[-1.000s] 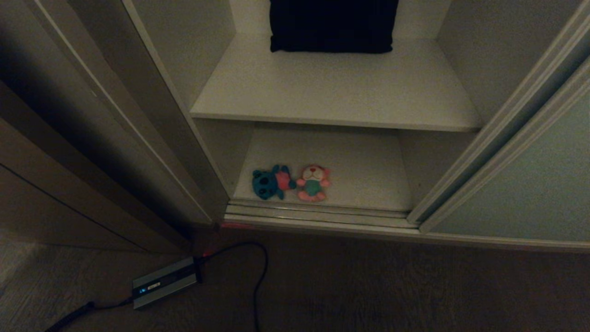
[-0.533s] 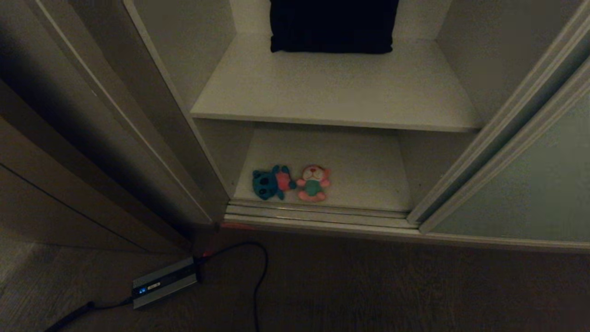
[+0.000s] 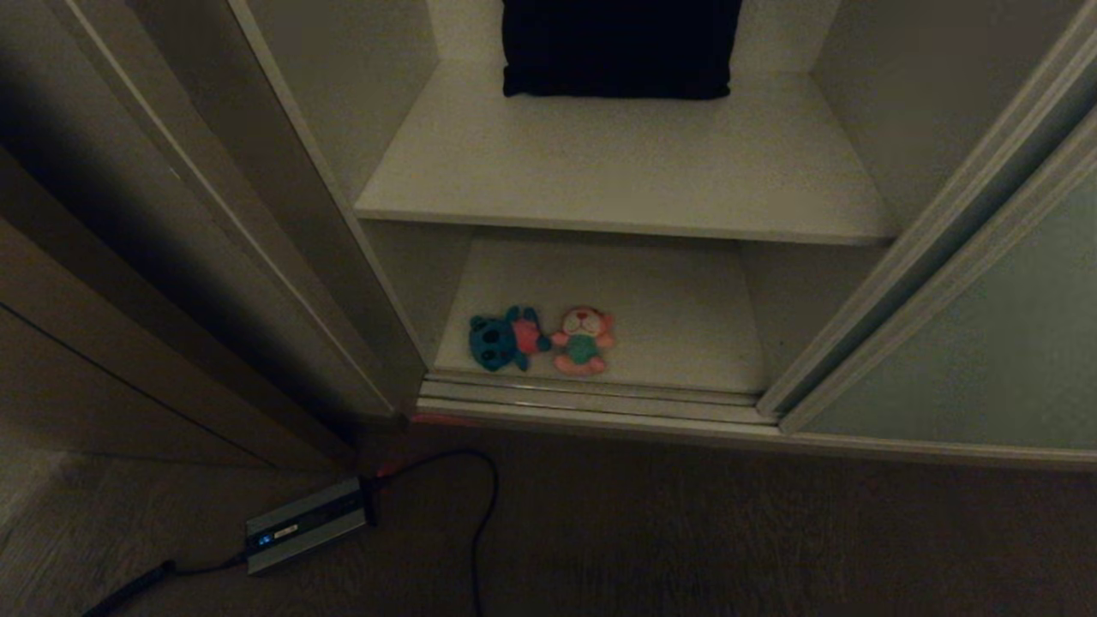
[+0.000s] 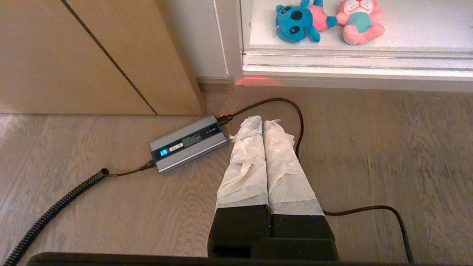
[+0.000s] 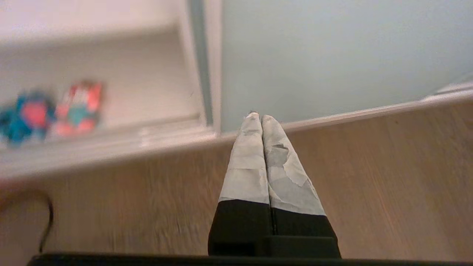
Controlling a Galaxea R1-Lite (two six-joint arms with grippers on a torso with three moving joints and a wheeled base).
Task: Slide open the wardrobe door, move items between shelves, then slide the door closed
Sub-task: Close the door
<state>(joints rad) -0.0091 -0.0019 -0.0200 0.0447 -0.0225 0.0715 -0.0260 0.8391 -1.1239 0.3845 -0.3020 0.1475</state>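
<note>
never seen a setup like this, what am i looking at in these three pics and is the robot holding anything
It is a two-armed robot facing an open wardrobe. One picture is from its head, looking down; the other two are from cameras on each wrist. On the lower shelf lie a blue plush toy and a pink plush toy, side by side. A black cushion sits on the upper shelf. The sliding wardrobe door is pushed to the right. A charger box with a cable lies on the floor. The left gripper and right gripper are taped, shut and hold nothing.
</note>
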